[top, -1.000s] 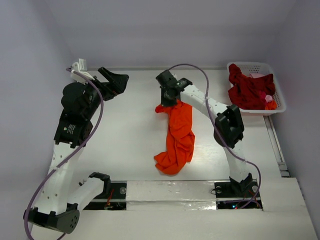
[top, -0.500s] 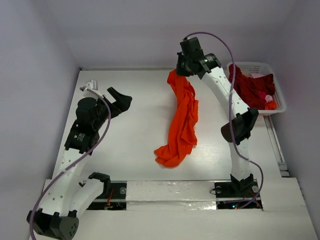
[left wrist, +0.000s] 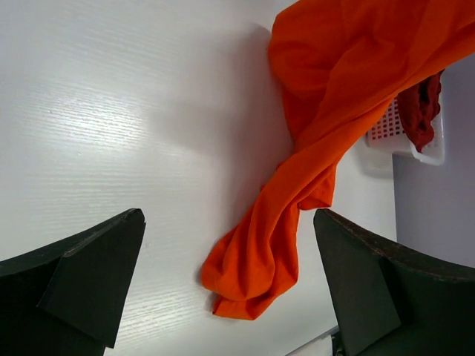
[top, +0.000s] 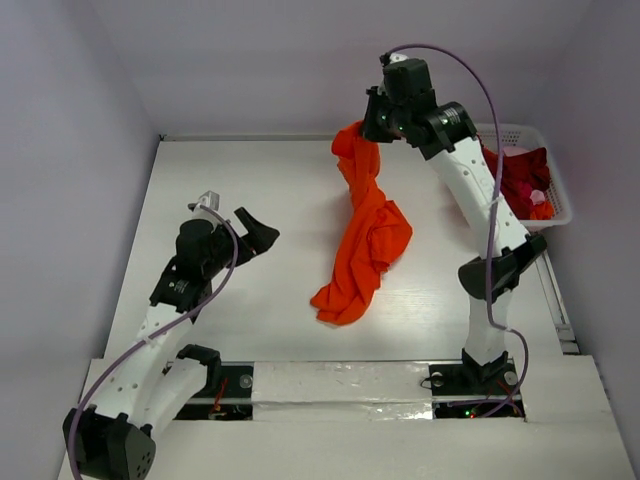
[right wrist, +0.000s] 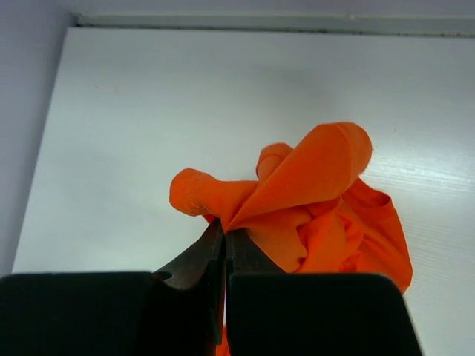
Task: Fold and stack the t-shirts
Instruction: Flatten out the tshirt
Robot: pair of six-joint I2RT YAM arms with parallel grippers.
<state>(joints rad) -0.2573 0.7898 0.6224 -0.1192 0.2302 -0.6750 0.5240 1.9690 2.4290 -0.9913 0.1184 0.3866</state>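
1. The right gripper (top: 374,128) was raised high over the far side of the table (top: 250,180), and its jaws were clamped tight on a bunched fold of the orange t-shirt (top: 368,235).
2. In the right wrist view, its two fingers (right wrist: 191,261) met with no gap between them. They pinched the cloth where it gathered to a point, and the orange t-shirt (right wrist: 319,200) puffed out in loose folds beyond them.
3. From that grip the orange t-shirt hung as a long twisted band running toward the near side. Its lower end lay crumpled on the table, roughly midway between the two arms.
4. The left gripper (top: 260,232) hovered over the left part of the table with its jaws spread wide. It grasped nothing and was well apart from the cloth.
5. In the left wrist view, the left gripper's fingers (left wrist: 89,267) framed the crumpled end of the orange t-shirt (left wrist: 256,259), and the rest of it rose beyond them.
6. The dark red t-shirts (top: 505,180) were heaped in the white lattice basket (top: 562,205) at the far right edge of the table, partly hidden behind the right arm.
7. The left wrist view showed a corner of the white lattice basket (left wrist: 386,130), with dark red cloth (left wrist: 419,111) spilling over it, past the hanging orange fabric.
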